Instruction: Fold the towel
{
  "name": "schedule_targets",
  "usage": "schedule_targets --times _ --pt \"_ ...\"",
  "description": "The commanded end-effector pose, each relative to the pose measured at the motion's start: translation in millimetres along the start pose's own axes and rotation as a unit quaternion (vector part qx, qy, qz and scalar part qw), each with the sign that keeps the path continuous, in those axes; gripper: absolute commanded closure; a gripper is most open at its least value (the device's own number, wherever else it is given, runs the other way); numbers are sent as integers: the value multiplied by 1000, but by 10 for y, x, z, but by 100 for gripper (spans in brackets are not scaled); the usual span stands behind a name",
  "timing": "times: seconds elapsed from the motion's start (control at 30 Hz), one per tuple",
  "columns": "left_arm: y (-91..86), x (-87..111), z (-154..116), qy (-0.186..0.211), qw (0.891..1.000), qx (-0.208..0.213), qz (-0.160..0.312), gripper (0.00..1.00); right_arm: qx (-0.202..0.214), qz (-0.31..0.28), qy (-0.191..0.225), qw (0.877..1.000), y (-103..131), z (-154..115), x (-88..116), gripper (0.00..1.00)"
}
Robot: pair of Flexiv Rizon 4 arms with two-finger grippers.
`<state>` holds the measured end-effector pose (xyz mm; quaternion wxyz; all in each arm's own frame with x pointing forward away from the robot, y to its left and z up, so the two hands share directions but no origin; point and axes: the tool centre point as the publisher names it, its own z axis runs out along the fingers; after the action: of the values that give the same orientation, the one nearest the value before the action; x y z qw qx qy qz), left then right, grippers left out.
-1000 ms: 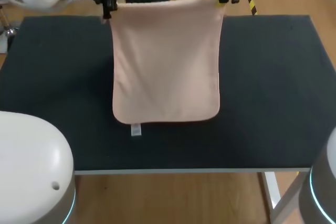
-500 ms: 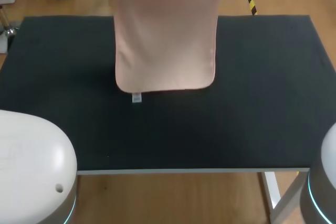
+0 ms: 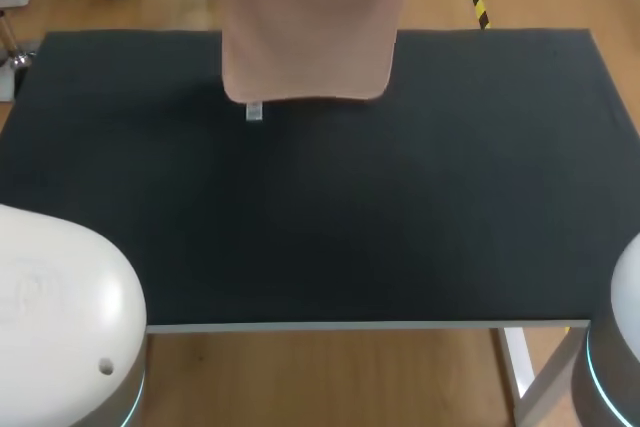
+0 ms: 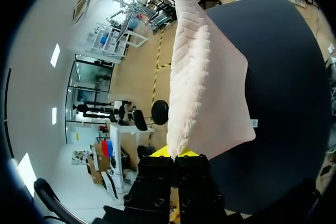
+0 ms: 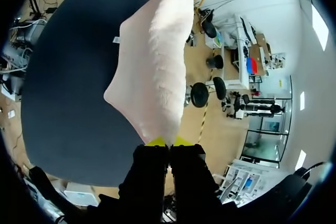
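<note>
Towel (image 3: pixel 308 27): pale pink cloth, hanging flat at the upper centre of the head view. Its top edge runs out of the frame, and its lower edge with rounded corners hangs over the far part of the table. Whether that edge touches the tabletop cannot be told.

Label (image 3: pixel 254 112): small white tag, dangling from the towel's lower edge near its left corner.

Table (image 3: pixel 320 227): dark tabletop with a pale front rim, filling the middle of the head view.

Left gripper (image 4: pixel 175 153): seen in the left wrist view, yellow tips pressed together and pinching one upper corner of the towel. The cloth stretches away ahead of the fingers, above the table.

Right gripper (image 5: pixel 169 142): seen in the right wrist view, yellow tips closed tight on the other upper corner, the cloth running ahead of them likewise.

Arm bases (image 3: pixel 60 317): white rounded housings at the lower left and lower right corners of the head view.
</note>
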<state>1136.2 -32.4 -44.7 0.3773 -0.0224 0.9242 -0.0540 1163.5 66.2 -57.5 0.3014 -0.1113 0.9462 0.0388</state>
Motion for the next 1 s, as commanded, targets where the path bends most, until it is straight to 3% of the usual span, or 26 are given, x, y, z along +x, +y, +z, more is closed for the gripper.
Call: schedule_targets --times 0.03,0.2,0.37,0.6,1.0 --pt "-36 -172 109 -3 1000 -5 2 100 -5 -2 4 1000 1 79 -271 100" --pt "-13 -309 190 -11 1000 -5 1 100 -2 -6 1 1000 -1 201 -458 100" --pt "17 -236 307 -3 1000 -4 2 100 1 -12 14 1000 5 344 -439 100" --pt "25 201 319 20 1000 8 3 100 -2 -19 34 999 5 391 -128 100" --pt "162 1090 -14 42 998 30 -34 100 -36 -9 53 998 104 131 716 100"
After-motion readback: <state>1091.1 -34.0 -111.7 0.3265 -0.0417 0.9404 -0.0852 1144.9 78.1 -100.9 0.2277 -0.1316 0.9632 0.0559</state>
